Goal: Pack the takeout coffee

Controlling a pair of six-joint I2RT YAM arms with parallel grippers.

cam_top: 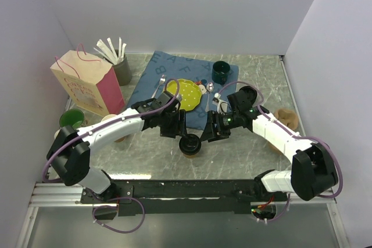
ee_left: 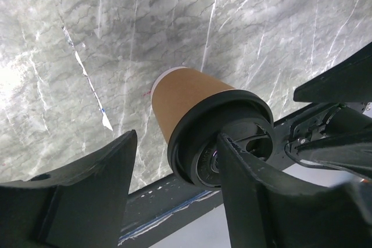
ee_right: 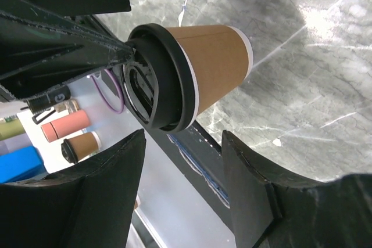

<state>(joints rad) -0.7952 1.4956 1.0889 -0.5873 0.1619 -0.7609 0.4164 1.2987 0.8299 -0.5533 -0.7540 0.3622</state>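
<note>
The small tan-brown paper cup with a round black plastic lid [cam_top: 190, 144] stands upright on the grey marble-patterned table [cam_top: 145, 158], near the front edge between my arms. My left gripper [ee_left: 177, 140] is spread, clamping nothing, and the lid shows between its fingers. My right gripper [ee_right: 185, 137] is also parted and empty, just beside the cup.

Twin white-and-black arms on a black rail [cam_top: 192, 190].
Left arm [cam_top: 110, 129] and right arm [cam_top: 278, 133]: white shell links, bulky black joints, looping purple cables [cam_top: 119, 232], a green light [cam_top: 231, 119] on the right wrist, matte black wedge-shaped pincer fingers [ee_left: 87, 196].
</note>
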